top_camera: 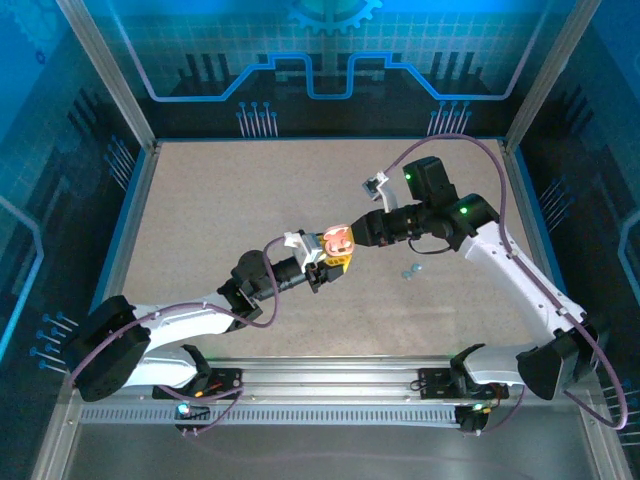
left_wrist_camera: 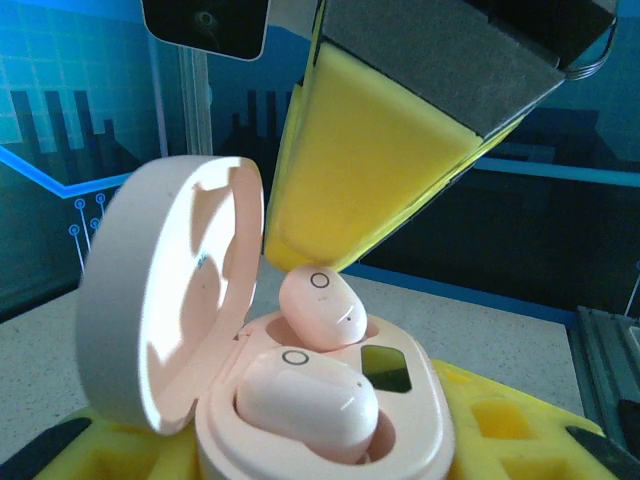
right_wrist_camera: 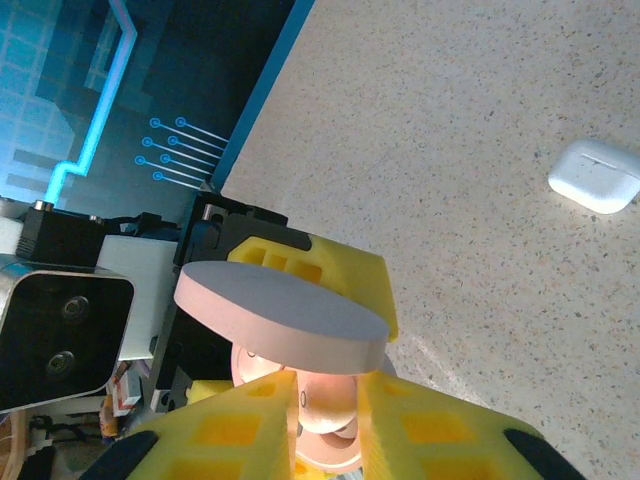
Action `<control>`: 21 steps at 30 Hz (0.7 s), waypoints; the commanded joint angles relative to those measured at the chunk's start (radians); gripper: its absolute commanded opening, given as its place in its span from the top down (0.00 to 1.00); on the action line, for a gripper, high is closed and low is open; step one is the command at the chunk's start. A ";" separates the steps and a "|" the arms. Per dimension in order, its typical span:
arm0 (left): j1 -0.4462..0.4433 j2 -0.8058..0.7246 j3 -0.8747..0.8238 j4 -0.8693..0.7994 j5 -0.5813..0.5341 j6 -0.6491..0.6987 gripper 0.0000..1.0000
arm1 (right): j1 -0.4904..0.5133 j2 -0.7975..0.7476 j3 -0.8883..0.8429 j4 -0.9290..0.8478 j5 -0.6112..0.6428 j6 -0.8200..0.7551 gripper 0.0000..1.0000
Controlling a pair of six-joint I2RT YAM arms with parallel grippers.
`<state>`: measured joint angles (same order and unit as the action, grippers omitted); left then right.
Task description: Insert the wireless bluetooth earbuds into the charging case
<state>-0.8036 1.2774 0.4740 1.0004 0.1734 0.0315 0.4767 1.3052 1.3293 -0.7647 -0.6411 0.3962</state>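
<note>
Left jaws clamp the open pink charging case (left_wrist_camera: pixel 165 300); right jaws open over a pink earbud (left_wrist_camera: pixel 320 300) at its 12 o'clock socket.

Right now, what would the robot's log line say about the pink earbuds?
left pincer: shut on pink charging case, lid open | right pincer: opening over pink earbud, partly in case | other earbud: seated in case

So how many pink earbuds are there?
2. The near pink earbud sits in the front pocket of the open pink case. The far pink earbud sticks up from the back pocket. Any others may be hidden.
</note>
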 commanded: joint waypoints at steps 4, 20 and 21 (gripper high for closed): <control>-0.005 -0.007 0.031 0.039 0.017 -0.010 0.61 | -0.005 0.011 -0.006 0.026 -0.037 0.008 0.75; -0.005 -0.004 0.031 0.040 0.013 -0.011 0.61 | 0.008 0.014 -0.009 0.055 -0.056 0.012 0.76; -0.006 -0.004 0.031 0.040 0.014 -0.012 0.61 | 0.008 0.014 -0.007 0.053 -0.054 0.011 0.75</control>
<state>-0.8032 1.2774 0.4744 1.0042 0.1696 0.0250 0.4770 1.3159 1.3277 -0.7403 -0.6708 0.4103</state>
